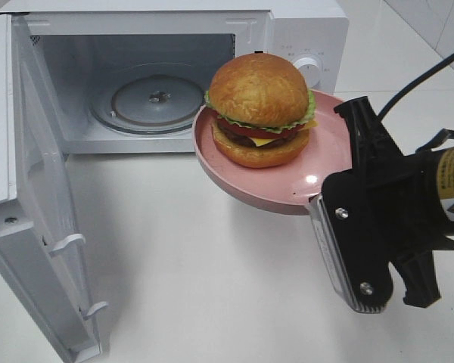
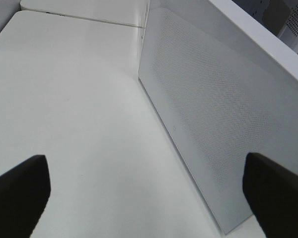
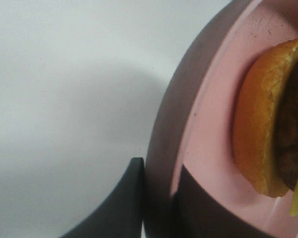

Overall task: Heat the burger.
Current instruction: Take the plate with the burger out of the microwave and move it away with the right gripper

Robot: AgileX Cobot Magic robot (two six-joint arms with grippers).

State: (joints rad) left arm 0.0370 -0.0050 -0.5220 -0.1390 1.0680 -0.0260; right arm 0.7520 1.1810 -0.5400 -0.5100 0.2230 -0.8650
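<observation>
— Where is the burger [image 1: 259, 110] in relation to you?

— It sits on the pink plate [image 1: 318, 162], and my right gripper [image 1: 346, 170] is clamped on that plate's rim, one finger inside the rim and one outside, as my right wrist view shows. The plate hangs clear of the white table [image 1: 197, 287], just in front of the open microwave [image 1: 174, 76]. The burger lies beyond my jaws, toward the cavity.

— So what does the coming move turn on?

— The glass turntable [image 1: 147, 102] lies farther in and to the left of the plate in the high view. I judge that I must carry the plate that way, level, through the opening.

— And your left gripper [image 2: 149, 198]?

— Its fingers stand wide apart, holding nothing, beside the open microwave door [image 2: 223, 124]. The right arm is plainly nearer.

— Any writing?

— A yellow label on my right arm [image 1: 452, 185], too small to read. The marks by the microwave dial [image 1: 310, 68] are illegible too.
</observation>
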